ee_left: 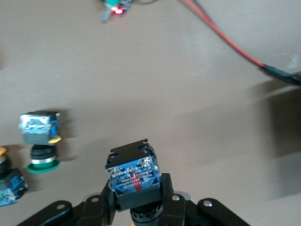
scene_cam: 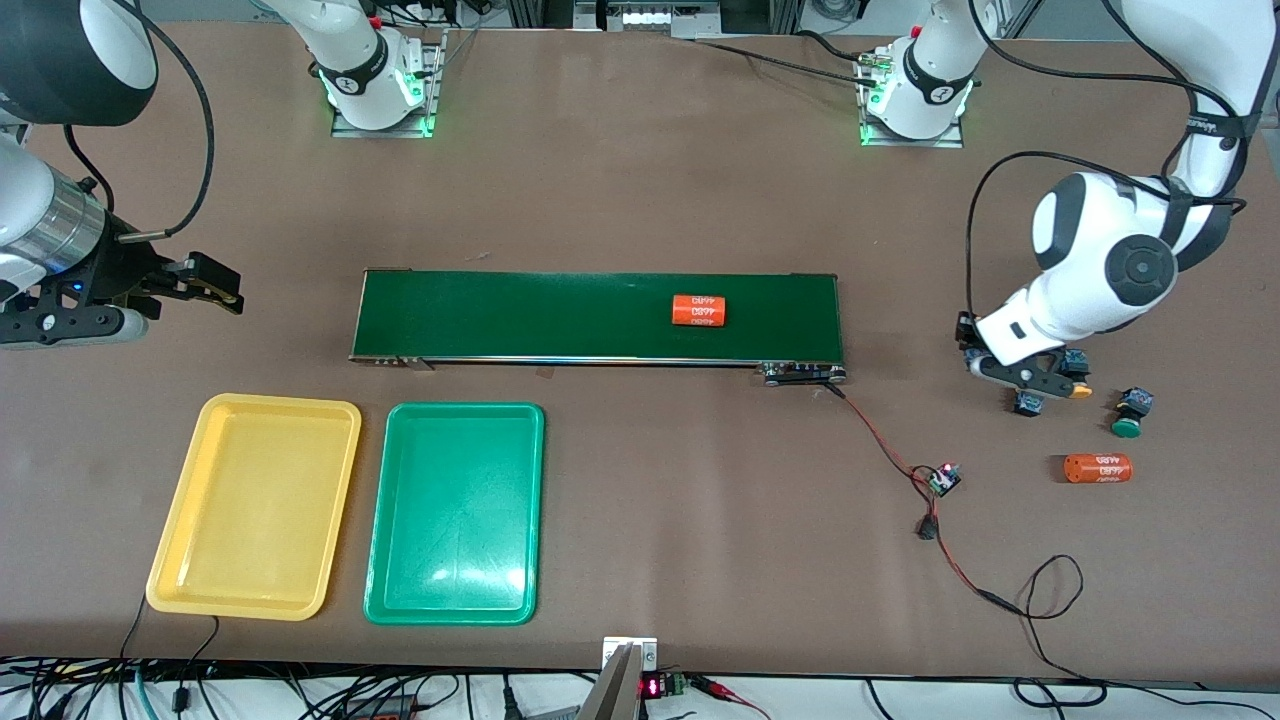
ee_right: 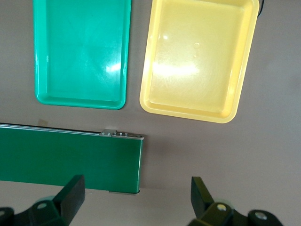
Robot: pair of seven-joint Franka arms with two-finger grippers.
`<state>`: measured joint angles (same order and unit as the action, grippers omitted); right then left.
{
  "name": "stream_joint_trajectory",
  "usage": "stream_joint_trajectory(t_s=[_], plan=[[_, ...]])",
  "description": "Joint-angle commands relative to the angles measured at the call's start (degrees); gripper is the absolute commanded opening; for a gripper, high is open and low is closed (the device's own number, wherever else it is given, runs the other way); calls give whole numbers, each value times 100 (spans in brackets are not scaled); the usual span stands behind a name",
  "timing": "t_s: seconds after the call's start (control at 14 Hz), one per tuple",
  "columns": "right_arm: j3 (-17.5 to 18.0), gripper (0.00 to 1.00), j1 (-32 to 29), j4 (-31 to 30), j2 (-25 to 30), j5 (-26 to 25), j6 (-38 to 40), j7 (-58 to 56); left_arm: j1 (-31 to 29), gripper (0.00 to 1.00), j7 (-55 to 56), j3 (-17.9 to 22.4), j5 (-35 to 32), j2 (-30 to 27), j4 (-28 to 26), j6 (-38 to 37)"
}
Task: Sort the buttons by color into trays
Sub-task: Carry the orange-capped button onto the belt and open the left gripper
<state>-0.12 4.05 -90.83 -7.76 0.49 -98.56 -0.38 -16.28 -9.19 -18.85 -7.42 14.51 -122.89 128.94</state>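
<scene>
Bench (scene_cam: 640, 180), brown surface, carrying the following. Left end effector (scene_cam: 1035, 385), low at the left arm's end of the bench, fingers (ee_left: 167, 193) clamped on one button (ee_left: 134, 172) by its black-and-blue body, block end up in the left wrist view; cap colour of this button cannot be told. Yellow-orange button (scene_cam: 1078, 390) just beside that end effector; in the left wrist view its blue body and part of its yellow cap (ee_left: 2, 150) show. Green-capped button (scene_cam: 1130, 412) resting on the bench close by, a little farther toward the left arm's end. A further blue-bodied button (ee_left: 9, 188) shows in the left wrist view, detail unclear. Orange cylinder with white print (scene_cam: 1097, 468), lying on its side, nearer the front camera than the green-capped button. Second orange cylinder (scene_cam: 698, 310) lying on the long dark-green belt (scene_cam: 560, 315) across the middle of the bench. Yellow tray (scene_cam: 200, 590) and green tray (scene_cam: 380, 590), side by side, nearer the front camera than the belt, toward the right arm's end; no buttons in either. Right end effector (scene_cam: 215, 285), waiting in the air over bare bench at the right arm's end, fingers (ee_right: 70, 195) wide apart, holding nothing. Small circuit board (scene_cam: 943, 478) with a red light, wired to the belt's end by a red-and-black lead (scene_cam: 880, 440).
</scene>
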Motion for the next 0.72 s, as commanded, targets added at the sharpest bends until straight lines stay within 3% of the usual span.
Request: stream_joint_trajectory(t_s=[0.0,0.65], plan=[[-15,100,34,-5,56,91,21,-41,317,0,32,30,379,-141,2,-238],[-15,100,8,-5,47,91,4,-58,1583,0,401,30,1426,192,265,-168]])
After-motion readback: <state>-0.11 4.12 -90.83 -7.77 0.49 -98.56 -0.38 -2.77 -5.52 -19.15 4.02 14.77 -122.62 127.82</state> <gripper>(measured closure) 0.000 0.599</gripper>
